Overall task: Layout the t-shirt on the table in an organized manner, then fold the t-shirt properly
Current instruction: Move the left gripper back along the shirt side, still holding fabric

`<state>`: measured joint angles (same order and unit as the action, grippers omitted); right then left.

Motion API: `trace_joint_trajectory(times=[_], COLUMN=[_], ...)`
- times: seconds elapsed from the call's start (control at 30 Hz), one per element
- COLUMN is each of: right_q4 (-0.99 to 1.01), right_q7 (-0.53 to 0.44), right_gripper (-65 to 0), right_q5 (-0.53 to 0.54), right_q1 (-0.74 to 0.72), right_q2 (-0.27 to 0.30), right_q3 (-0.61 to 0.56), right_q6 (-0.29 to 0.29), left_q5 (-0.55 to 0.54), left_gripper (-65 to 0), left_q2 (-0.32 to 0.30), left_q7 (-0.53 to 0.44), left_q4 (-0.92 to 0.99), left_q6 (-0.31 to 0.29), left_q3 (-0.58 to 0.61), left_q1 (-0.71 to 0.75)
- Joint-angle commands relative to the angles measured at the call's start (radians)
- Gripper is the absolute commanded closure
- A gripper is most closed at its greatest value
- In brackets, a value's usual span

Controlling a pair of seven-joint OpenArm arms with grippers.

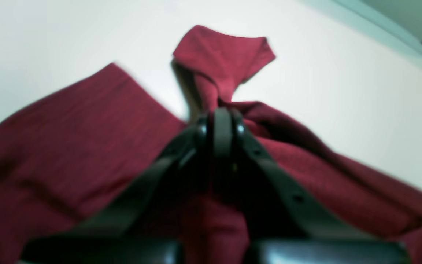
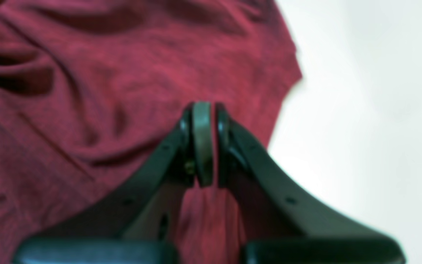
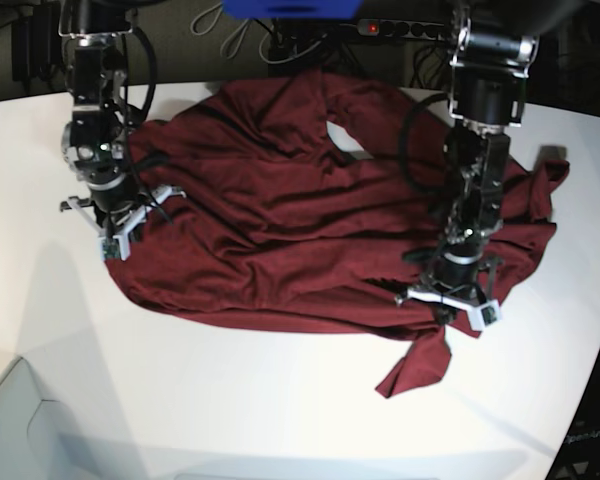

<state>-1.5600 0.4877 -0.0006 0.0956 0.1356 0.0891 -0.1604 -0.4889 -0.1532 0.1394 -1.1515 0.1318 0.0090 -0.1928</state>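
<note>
Garment gripped at one side

Near right, left gripper (image 3: 450, 308) clenched on t-shirt (image 3: 280, 230) hem, a loose flap lying before it. Farther left, right gripper (image 3: 117, 222) hovers shut above the shirt edge. Shirt lies rumpled across the table (image 3: 230, 400).

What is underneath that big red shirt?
Under the t-shirt only the white table shows, bare around the cloth's edges. The rumpled fabric covers the middle, so anything lying beneath it cannot be seen. Both grippers are over the shirt.

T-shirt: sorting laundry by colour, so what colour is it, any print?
Plain dark red t-shirt, no print; base view.
</note>
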Motion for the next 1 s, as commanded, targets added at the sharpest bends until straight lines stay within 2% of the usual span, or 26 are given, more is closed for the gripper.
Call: trace_joint_trajectory(times=[0.0,0.37,0.43,0.53,0.6,0.67,0.83,0.97], right_q4=[-0.02,-0.021,-0.021,-0.021,-0.021,-0.021,-0.02,-0.015], right_q7=[-0.024,-0.024,-0.024,-0.024,-0.024,-0.024,-0.024,-0.024], right_gripper=[-0.7,-0.7,-0.7,-0.7,-0.7,-0.7,-0.7,-0.7], right_q5=[0.001,0.003,0.003,0.003,0.003,0.003,0.003,0.003], right_q1=[-0.012,-0.01,-0.01,-0.012,-0.012,-0.015,-0.018,-0.02], right_q2=[0.006,0.005,0.005,0.005,0.005,0.005,0.005,0.005], right_q3=[0.001,0.001,0.001,0.001,0.001,0.001,0.001,-0.001], right_q6=[0.005,0.005,0.005,0.005,0.005,0.005,0.005,0.005], left_q5=[-0.003,-0.001,-0.001,0.005,-0.001,-0.001,0.003,-0.001], left_gripper=[-0.2,-0.8,-4.7,-14.7,-21.7,-25.8,-26.9,-26.9], left_q2=[-0.01,-0.01,-0.01,-0.024,-0.032,-0.032,-0.024,0.004], left_q7=[-0.019,-0.007,0.052,0.119,0.145,0.147,0.147,0.147], left_q4=[-0.038,-0.089,-0.146,-0.236,-0.301,-0.351,-0.359,-0.161], left_q6=[0.004,0.001,0.001,0.002,0.006,0.007,0.007,0.002], left_q3=[-0.001,0.004,-0.001,-0.001,-0.002,-0.004,-0.082,-0.179], left_q1=[0.0,0.128,0.145,0.149,0.166,0.175,0.154,0.031])
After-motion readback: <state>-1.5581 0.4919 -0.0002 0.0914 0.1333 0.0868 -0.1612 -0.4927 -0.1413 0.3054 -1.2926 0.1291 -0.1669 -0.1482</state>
